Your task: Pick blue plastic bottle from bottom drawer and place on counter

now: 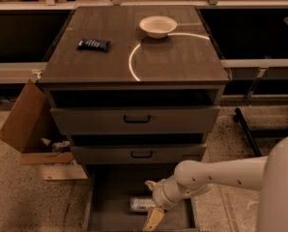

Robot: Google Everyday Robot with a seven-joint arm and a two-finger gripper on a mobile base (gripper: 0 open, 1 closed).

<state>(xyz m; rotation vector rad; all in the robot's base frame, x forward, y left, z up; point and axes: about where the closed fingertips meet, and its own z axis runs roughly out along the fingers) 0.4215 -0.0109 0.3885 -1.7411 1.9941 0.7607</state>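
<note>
Gripper [152, 202] over bottom drawer [111, 197] (bottle [140, 205] half-hidden)

robot lab — benches [16, 72], gripper [151, 202] at bottom drawer [114, 190]

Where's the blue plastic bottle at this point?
Camera view, bottom centre: the blue plastic bottle lies on the floor of the open bottom drawer, under the two upper drawers, with the open end effector at its right-hand end.

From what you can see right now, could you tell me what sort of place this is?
Probably a robotics lab or workshop: a lone drawer cabinet with a wood-grain counter, a cardboard box on speckled floor, workbenches behind. The gripper hangs open over the blue plastic bottle in the bottom drawer.
</note>
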